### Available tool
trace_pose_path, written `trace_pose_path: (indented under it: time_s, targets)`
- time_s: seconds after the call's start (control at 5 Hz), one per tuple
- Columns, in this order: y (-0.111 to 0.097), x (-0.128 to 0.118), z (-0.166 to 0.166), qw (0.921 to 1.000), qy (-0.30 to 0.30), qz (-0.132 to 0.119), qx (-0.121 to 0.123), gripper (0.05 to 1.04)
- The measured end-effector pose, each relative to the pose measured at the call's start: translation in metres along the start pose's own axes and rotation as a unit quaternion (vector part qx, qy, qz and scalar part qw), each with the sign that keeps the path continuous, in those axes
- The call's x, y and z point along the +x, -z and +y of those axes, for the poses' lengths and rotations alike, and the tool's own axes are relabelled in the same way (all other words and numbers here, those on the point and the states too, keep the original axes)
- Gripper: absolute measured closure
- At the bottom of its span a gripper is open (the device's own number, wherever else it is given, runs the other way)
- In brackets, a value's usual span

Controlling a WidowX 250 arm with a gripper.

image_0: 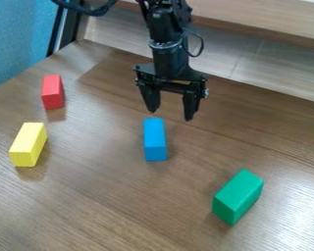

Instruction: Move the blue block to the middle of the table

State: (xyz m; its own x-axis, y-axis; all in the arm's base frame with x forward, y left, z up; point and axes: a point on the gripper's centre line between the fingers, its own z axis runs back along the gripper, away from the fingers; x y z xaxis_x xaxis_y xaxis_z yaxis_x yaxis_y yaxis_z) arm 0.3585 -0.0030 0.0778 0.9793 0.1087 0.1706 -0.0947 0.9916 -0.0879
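Observation:
The black gripper (170,113) hangs over the upper middle of the table (120,201), its two fingers spread apart with nothing between them. Just below its fingertips in the view, the blue block (155,139) rests on the wooden surface, its long side running away from the camera. The gripper appears to be above and slightly behind the block, not holding it.
A red block (53,91) stands at the upper left, with a yellow block (28,144) below it at the left. The green block (237,196) sits at the lower right. Behind the table's back edge is a light wooden ledge (264,19).

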Motion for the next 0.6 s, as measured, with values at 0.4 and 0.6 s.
trace_pose_path:
  time_s: [0.4, 0.6]
  targets:
    - [-0.031, -0.016, 0.022, 0.9993, -0.022, -0.03, 0.005, 0.084]
    - [-0.045, -0.017, 0.042, 0.9968, -0.062, -0.039, -0.03, 0.084]
